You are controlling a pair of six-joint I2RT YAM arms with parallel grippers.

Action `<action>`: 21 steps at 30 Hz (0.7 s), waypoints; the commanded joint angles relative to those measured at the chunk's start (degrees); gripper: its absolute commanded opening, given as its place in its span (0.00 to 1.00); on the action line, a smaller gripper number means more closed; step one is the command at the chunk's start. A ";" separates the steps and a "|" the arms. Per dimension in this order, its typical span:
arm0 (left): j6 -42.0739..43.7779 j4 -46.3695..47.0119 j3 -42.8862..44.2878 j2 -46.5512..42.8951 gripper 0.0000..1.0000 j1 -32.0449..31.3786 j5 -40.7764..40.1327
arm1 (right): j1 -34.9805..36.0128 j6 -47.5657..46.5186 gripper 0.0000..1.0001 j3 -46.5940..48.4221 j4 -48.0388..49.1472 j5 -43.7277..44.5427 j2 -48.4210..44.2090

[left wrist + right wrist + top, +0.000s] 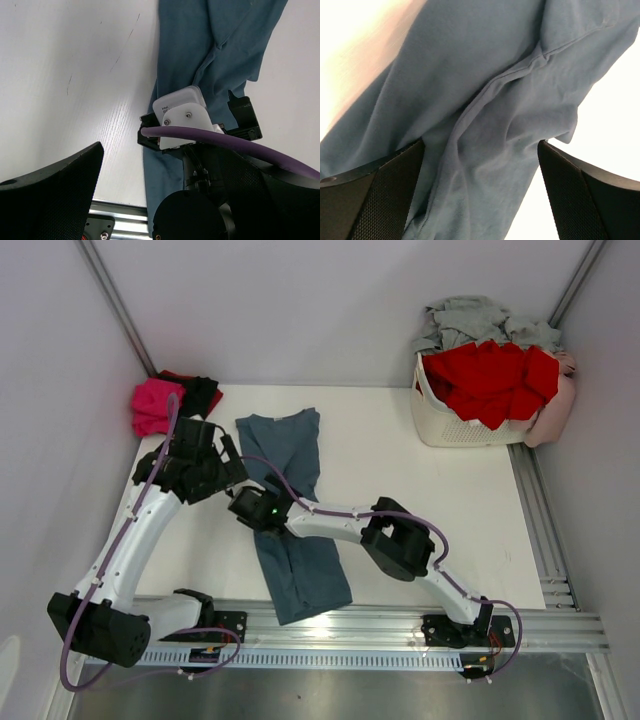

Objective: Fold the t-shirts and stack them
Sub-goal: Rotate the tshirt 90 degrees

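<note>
Up close, right gripper (481, 145) with black mesh fingers (375, 195) spread wide, pinching nothing, poised just over the creased cloth of the slate blue-grey t-shirt (300, 570). Left gripper (165, 150) likewise spread wide and holding nothing, hovering above the shirt's left edge, looking down on the right arm's wrist camera (181, 116) and purple cable (250, 146). Blue-grey shirt folded lengthwise into a long strip, lying flat from close to the far edge to the near edge of the white table (420, 500), lower end reaching the metal rail (400, 620). At the far left corner, magenta-pink t-shirt (152, 405) touching a black t-shirt (200, 392). At the far right corner, white lattice basket (450, 425) heaped with red t-shirts (495, 380), pale grey t-shirt (480, 320) on top.
</note>
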 commanded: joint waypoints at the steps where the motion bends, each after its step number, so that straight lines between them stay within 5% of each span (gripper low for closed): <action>1: 0.02 2.50 0.38 -1.02 0.98 0.49 0.01 | -1.27 -1.80 0.99 2.69 2.74 2.60 -1.76; 12: -1.74 4.34 -3.22 -9.19 0.97 0.49 -3.41 | -12.16 1.80 0.97 20.72 -1.75 -4.07 3.51; 21: -4.46 0.65 -3.66 -9.72 0.94 0.49 -6.15 | -23.24 14.54 0.85 28.55 -2.98 -19.88 9.04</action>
